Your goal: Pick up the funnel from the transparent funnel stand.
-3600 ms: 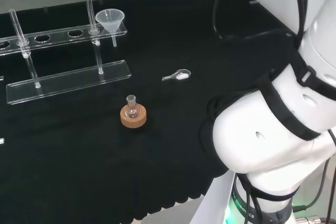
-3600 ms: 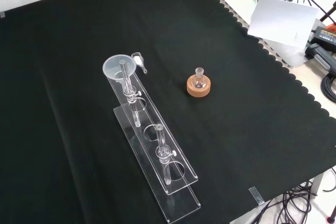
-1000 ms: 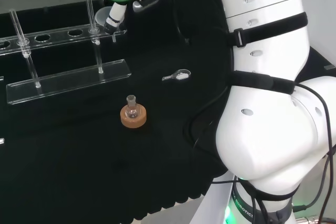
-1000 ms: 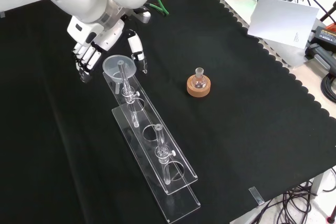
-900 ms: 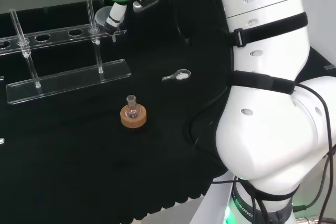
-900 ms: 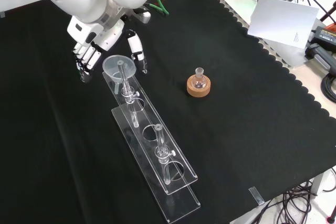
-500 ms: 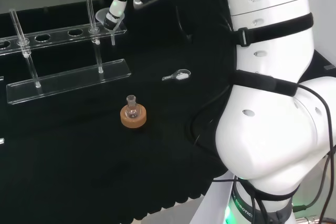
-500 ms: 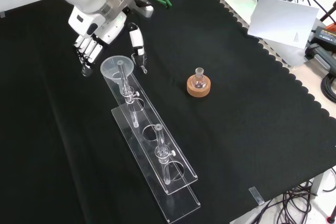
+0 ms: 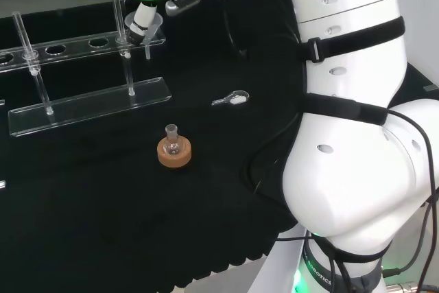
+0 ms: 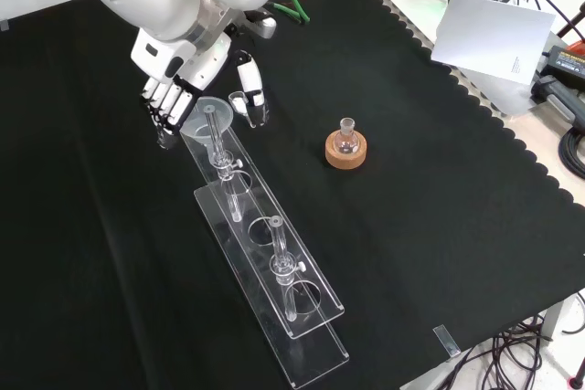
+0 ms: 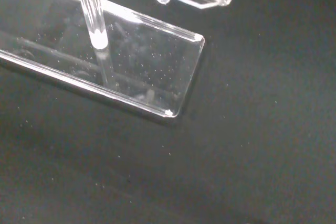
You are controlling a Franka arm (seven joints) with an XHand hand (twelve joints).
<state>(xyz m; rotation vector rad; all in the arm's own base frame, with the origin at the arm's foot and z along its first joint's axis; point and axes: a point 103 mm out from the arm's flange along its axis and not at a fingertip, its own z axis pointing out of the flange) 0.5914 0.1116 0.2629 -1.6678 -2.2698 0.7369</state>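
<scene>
One clear funnel (image 10: 211, 114), a shallow cone with a thin stem, sits at the end of the transparent funnel stand (image 10: 274, 271) nearest the arm, its wide round mouth upward over the last hole of the stand's top rail. The hand (image 10: 174, 79) is right at it: in the front view the black-tipped fingers (image 10: 164, 107) hang at the funnel's left rim and the thumb (image 10: 249, 79) at its right rim, so the funnel lies between them, with the palm above. The digits are spread and fairly straight on either side of the rim rather than curled round it, and whether they touch the rim cannot be told. In the head view the thumb (image 9: 141, 17) lies over the funnel's mouth (image 9: 152, 30). The stand is one piece of flat, glossy clear plastic, made of a long base plate, a top rail pierced with round holes, and two slim upright rods joining them; the wrist view shows one round-cornered end of the base plate (image 11: 173, 85), speckled with dust, and one rod rising from it. Out on the black cloth (image 10: 439, 253), well apart from the stand, a single small round clear flask (image 10: 345, 141) with a short neck stands upright in one cork ring (image 10: 345, 154). One small clear spoon (image 9: 232, 99) holding a little white powder lies flat on the cloth.
</scene>
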